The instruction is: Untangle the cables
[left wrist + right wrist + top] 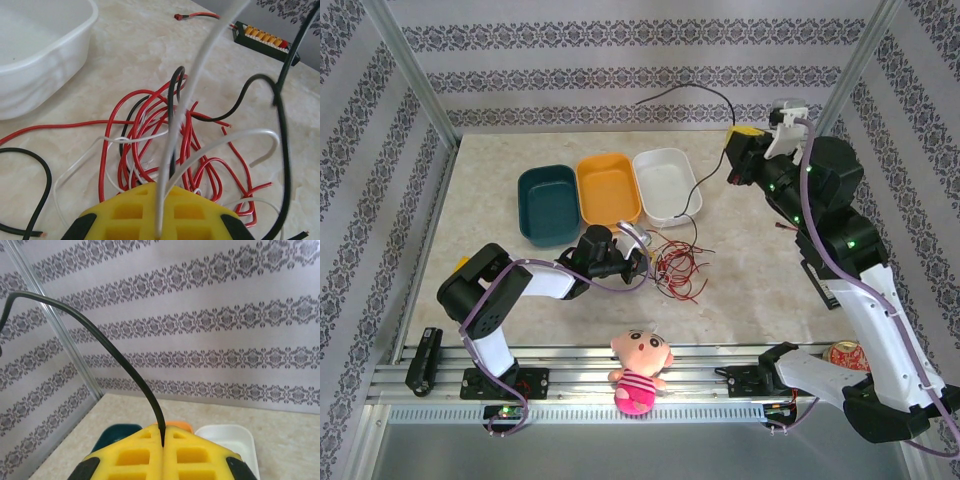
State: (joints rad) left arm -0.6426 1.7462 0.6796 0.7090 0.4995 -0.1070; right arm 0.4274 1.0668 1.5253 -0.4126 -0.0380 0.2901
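The cables point(676, 264) lie in a loose red, white and black tangle on the table, right of my left gripper point(638, 256). In the left wrist view the tangle point(160, 135) spreads just ahead of the left gripper point(161, 200), whose yellow fingers point(200, 212) are shut on a white cable point(172, 130) that rises toward the camera. My right gripper point(734, 142) is raised at the back right. Its yellow fingers point(192, 455) press together at the right gripper's point(163, 440) tip on a black cable point(110, 347). That black cable point(693, 192) hangs down over the white tray.
Teal point(524, 205), orange point(585, 190) and white point(660, 200) trays sit in a row behind the tangle. A dark connector strip point(264, 37) lies at the right. A plush doll point(640, 370) sits on the front rail, between the arm bases.
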